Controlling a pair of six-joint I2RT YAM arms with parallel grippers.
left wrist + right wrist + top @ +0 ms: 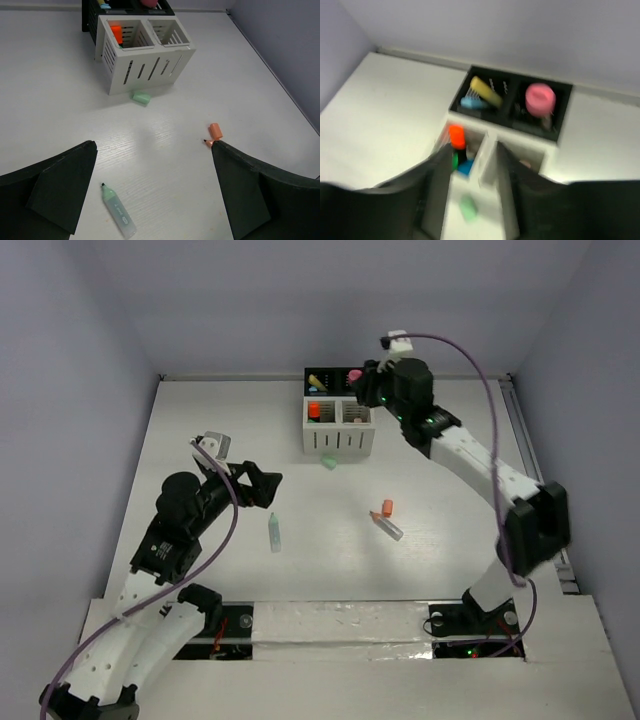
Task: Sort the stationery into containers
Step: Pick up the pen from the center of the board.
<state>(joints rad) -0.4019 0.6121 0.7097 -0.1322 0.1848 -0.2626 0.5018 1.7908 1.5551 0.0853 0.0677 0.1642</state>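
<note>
The organizer [338, 440] stands at the back middle, two black compartments behind two white slatted ones. It holds an orange highlighter [314, 411], a yellow one [318, 379] and a thick round pink object [354, 374]. A green highlighter [275, 532] lies uncapped on the table, and its green cap [328, 462] lies in front of the organizer. An orange cap [387, 507] and its highlighter body [388, 528] lie at middle right. My left gripper [264, 486] is open and empty, above the green highlighter [118, 211]. My right gripper [366, 390] moves partly open and empty over the organizer [485, 172]; that view is blurred.
The table has pale grey walls on three sides, and a rail runs along its right edge [535, 470]. In the left wrist view the organizer [145, 75], green cap [141, 97] and orange cap [215, 130] lie ahead. White tape strip [340, 620] runs along the near edge.
</note>
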